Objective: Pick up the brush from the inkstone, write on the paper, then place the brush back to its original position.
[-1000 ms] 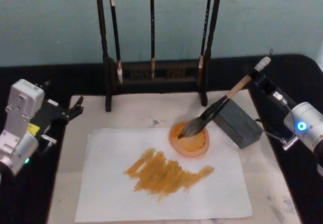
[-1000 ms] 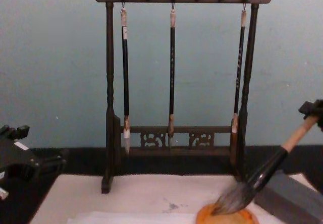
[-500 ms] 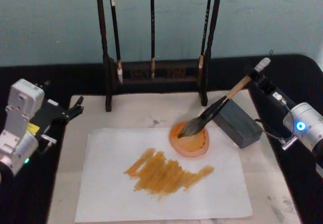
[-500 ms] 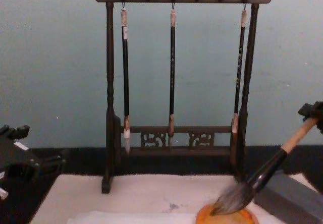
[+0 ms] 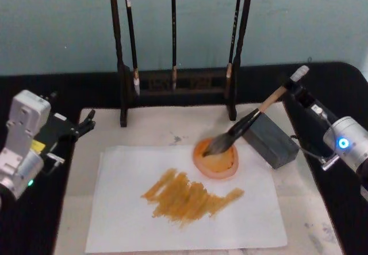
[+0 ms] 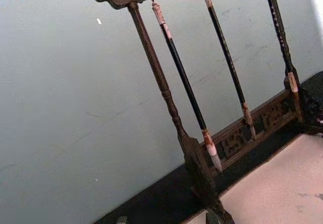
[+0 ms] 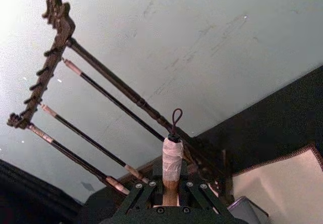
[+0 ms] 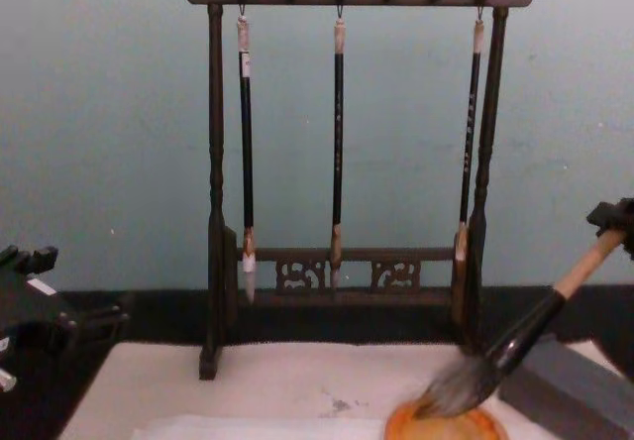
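A: Currently, head view status?
B: Right gripper fingers clamped on the brush handle; bristles touch the orange dish on the paper's far edge. Left gripper parked at the worktop's left.
A: Right wrist view?
B: Fingers pinch the handle.

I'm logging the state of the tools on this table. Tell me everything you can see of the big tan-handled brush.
The brush has a light tan wooden handle, a black ferrule and a bushy grey-brown bristle head. White wrapping and a dark cord loop finish its top end. It is tilted, with the bristles down on the round orange dish and the ferrule crossing a corner of the grey block. Whether it touches the block I cannot tell. The right gripper is shut on the upper handle.
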